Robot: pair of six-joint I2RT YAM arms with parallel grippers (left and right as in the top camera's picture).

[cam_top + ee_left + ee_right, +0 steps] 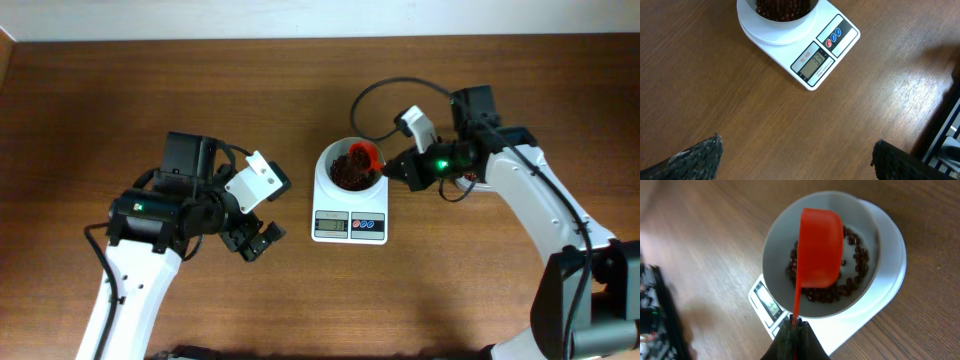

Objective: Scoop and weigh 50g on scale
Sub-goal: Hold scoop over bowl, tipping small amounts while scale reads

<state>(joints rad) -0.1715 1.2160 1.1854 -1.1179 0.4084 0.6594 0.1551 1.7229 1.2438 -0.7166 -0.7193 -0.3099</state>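
Scale (349, 205) at centre of the overhead view, beans (852, 275) in its bowl (776, 242); right hand (795, 326) clamped on the red scoop (820, 247) handle, tipped above them; left hand (256, 238) wide, empty, lower left. Pour slowly in small shakes, checking the display (815, 64)

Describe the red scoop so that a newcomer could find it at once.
Find the white scale at the middle of the wooden table. Over the dark beans in its round bowl hangs the scoop, its thin handle clamped in the right pincer. It is the only red utensil.
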